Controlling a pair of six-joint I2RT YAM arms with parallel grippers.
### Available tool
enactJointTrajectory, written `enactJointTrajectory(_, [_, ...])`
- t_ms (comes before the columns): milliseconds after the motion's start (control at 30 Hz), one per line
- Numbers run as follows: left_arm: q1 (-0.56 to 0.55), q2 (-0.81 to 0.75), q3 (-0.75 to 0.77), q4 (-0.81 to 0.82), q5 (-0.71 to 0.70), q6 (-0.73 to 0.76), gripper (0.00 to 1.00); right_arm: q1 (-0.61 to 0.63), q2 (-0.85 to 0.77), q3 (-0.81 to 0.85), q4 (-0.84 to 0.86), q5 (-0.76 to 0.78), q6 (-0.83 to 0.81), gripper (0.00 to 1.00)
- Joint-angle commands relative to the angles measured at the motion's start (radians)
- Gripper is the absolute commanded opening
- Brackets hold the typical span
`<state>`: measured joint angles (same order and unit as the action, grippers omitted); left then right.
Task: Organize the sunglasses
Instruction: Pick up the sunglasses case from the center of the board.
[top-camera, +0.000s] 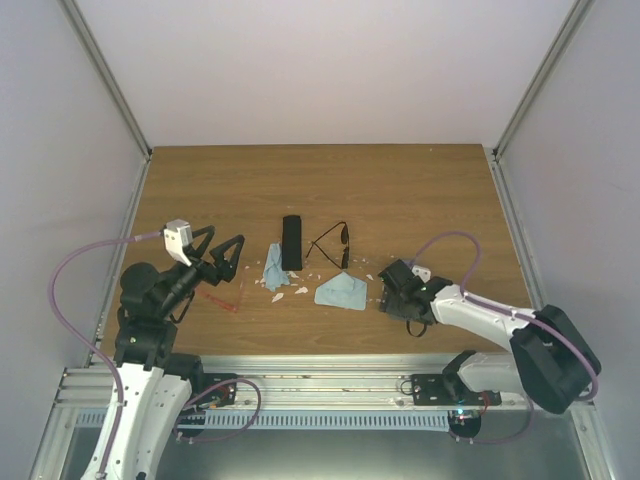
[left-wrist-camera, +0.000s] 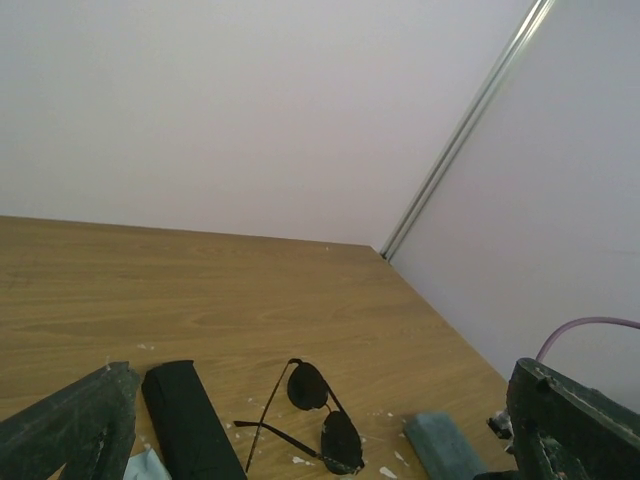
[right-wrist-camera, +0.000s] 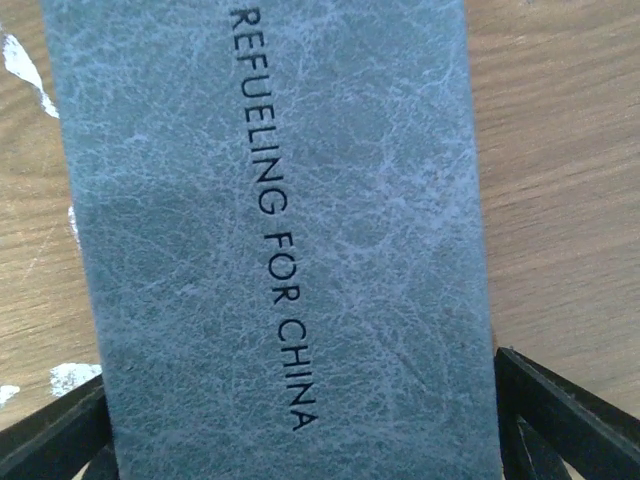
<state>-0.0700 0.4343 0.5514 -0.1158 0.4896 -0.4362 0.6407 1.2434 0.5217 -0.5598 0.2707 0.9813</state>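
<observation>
From where I stand I count one pair of sunglasses (top-camera: 333, 245), one black hard case (top-camera: 291, 242) and one grey-blue case (right-wrist-camera: 270, 240) lettered REFUELING FOR CHINA. There are two light-blue cloths (top-camera: 274, 266) (top-camera: 341, 291), one thin red strip (top-camera: 220, 300), and a scatter of white scraps (top-camera: 279, 296) too small to number surely. Two robot arms (top-camera: 150, 300) (top-camera: 490, 315) stand at the near edge.

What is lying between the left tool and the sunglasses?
The black case, with a crumpled blue cloth at its near end, lies between the left tool and the sunglasses; the top view shows it.
</observation>
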Motion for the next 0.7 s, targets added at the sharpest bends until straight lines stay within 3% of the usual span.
enactJointTrajectory(0, [0.009, 0.013, 0.007, 0.035, 0.013, -0.006, 0.99, 0.044, 0.052, 0.048, -0.064, 0.112, 0.061, 0.84])
enactJointTrajectory(200, [0.009, 0.03, 0.012, 0.03, 0.022, -0.05, 0.99, 0.065, 0.057, 0.061, -0.071, 0.131, 0.057, 0.67])
enactJointTrajectory(367, [0.009, 0.084, 0.015, 0.054, 0.073, -0.099, 0.99, 0.062, -0.03, 0.065, -0.015, 0.118, -0.011, 0.64])
enactJointTrajectory(500, [0.005, 0.18, 0.022, 0.11, 0.16, -0.179, 0.99, 0.031, -0.14, 0.051, 0.122, -0.015, -0.125, 0.65])
enactJointTrajectory(667, [-0.06, 0.337, 0.01, 0.309, 0.272, -0.339, 0.99, -0.064, -0.24, 0.082, 0.258, -0.292, -0.259, 0.65])
